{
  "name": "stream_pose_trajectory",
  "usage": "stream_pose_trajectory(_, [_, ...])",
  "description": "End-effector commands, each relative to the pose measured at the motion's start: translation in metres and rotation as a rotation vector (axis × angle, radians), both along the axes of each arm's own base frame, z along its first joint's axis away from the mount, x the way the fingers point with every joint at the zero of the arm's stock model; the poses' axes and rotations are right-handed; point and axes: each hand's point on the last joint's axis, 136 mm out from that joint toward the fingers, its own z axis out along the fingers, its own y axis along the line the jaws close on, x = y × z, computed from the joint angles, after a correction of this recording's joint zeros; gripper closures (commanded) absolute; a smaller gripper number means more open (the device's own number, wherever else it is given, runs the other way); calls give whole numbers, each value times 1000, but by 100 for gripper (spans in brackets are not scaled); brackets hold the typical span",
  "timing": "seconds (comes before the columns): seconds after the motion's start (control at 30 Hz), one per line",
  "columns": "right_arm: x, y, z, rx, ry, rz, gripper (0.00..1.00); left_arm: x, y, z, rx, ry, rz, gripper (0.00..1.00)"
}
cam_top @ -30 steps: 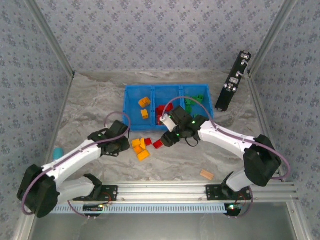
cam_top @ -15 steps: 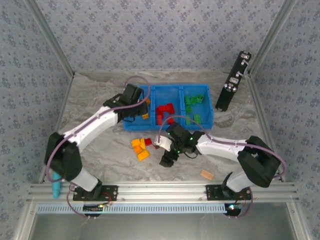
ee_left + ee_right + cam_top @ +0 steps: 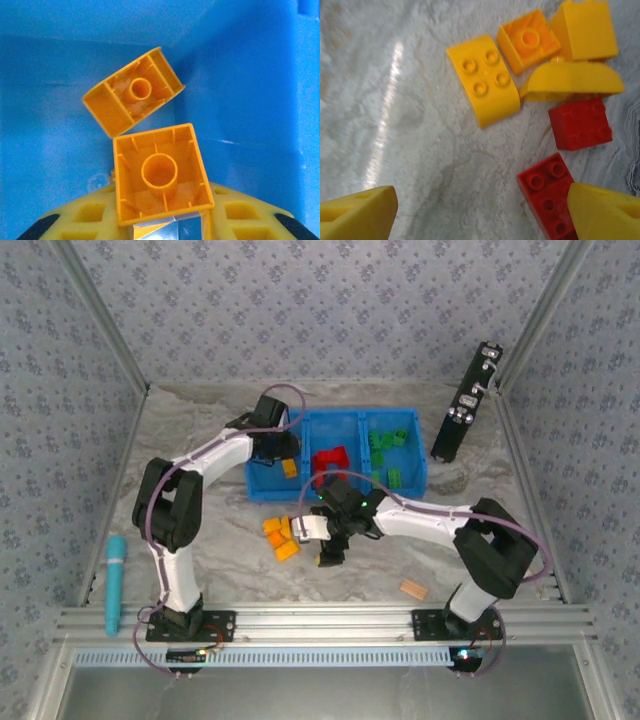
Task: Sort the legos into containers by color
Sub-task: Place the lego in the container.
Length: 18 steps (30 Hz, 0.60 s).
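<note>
My left gripper (image 3: 279, 447) clenched on orange brick (image 3: 160, 172), low in tray (image 3: 305, 418) left compartment. My right gripper (image 3: 480, 210) spread wide over loose pile. One fingertip overlaps red brick (image 3: 545, 192), so descent may land on it and knock it aside.

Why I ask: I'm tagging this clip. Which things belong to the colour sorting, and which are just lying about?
Job: blue tray; orange-yellow bricks; red bricks; green bricks; left gripper, shut on a square brick; right gripper, open above loose bricks.
Lying about: teal cylinder; tan block; black device.
</note>
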Motion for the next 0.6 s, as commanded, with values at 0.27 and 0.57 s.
stream_pose_trajectory(0.27, [39,-7,-15,-76,-101,-2,10,25,-12,23,-92,-58,-39,51])
stream_pose_trajectory(0.57, [35,-2,-30,-101,-61,32,17,18,-23,63,-141,-129,-94,43])
